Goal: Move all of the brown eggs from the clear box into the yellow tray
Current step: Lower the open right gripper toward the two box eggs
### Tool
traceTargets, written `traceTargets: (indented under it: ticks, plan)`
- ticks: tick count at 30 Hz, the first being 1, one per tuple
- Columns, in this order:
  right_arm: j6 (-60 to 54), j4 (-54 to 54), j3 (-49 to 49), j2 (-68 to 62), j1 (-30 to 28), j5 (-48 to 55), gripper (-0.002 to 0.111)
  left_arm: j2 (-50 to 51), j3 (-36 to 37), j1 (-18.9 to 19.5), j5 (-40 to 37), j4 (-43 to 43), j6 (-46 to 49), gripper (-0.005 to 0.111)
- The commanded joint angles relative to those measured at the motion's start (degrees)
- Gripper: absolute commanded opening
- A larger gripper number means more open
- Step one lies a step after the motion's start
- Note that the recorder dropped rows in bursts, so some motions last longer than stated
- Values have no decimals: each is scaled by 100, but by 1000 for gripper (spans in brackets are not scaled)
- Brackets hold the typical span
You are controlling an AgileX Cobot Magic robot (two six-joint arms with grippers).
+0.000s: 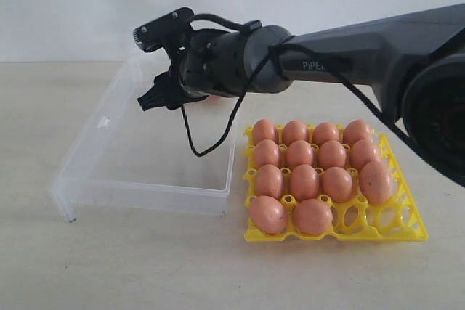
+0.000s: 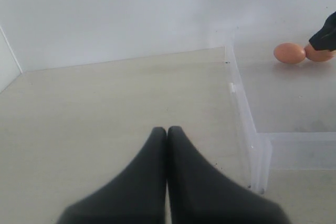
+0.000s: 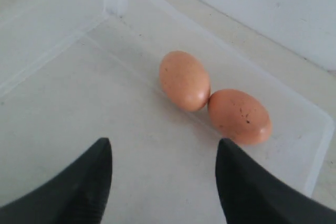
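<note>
counter (image 1: 145,266) carries it all; clear box (image 1: 138,197) sits under the right fingers (image 3: 97,177), yellow tray (image 1: 378,226) close beside it, back along that arm; we count fourteen brown eggs (image 1: 304,181) in cups, two cups free; last two eggs (image 3: 184,80) (image 3: 239,116) lie in the box just ahead of the right fingers, touching each other, near a wall; right fingers spread wide, holding nothing; left fingers (image 2: 167,135) pressed together, beside the box; risk: closing on one egg nudges its neighbour and both roll; smooth shell could slip; a fingertip could clip the wall
</note>
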State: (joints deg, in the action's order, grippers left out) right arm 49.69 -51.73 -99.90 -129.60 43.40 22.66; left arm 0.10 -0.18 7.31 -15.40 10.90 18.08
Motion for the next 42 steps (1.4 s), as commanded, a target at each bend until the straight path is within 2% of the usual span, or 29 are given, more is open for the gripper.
traceTargets:
  ticks: [1,2,5,6,10,15,18,22,25,27,30,33,36,38,40,42]
  plan:
    - [-1987,1834,-29,173,282,1312,47,-10,18,-3,46,41,-52,-4]
    - [-2448,2173,-29,173,330,1539,41,-10,18,-3,46,41,-52,-4]
    - [-3874,3264,37,173,476,1911,8,-10,18,-3,46,41,-52,-4]
    - [-4154,3531,37,173,517,1920,0,-10,18,-3,46,41,-52,-4]
    - [-4488,3917,37,173,541,1959,0,-10,18,-3,46,41,-52,-4]
    - [-4722,4004,37,173,556,2852,0,-10,18,-3,46,41,-52,-4]
    - [-5563,4413,37,173,570,3662,0,-10,18,-3,46,41,-52,-4]
    - [-6917,5517,37,173,570,4694,0,-10,18,-3,46,41,-52,-4]
    - [-7351,5825,37,173,570,4730,0,-10,18,-3,46,41,-52,-4]
    - [-7351,5605,37,173,570,4728,0,-10,18,-3,46,41,-52,-4]
    - [-6820,4791,37,173,570,4018,0,-10,18,-3,58,41,-52,-4]
    - [-5839,3454,37,173,570,3393,0,-10,18,-3,58,41,-52,-4]
    - [-4312,2013,37,173,570,2925,0,-10,18,-3,46,41,-52,-4]
    - [-3865,1415,37,173,570,2778,1,-10,18,-3,46,41,-52,-4]
    - [-3800,1355,37,173,558,2681,10,-10,18,-3,46,41,-52,-4]
    - [-3800,1562,37,173,531,2569,30,-10,18,-3,46,41,-52,-4]
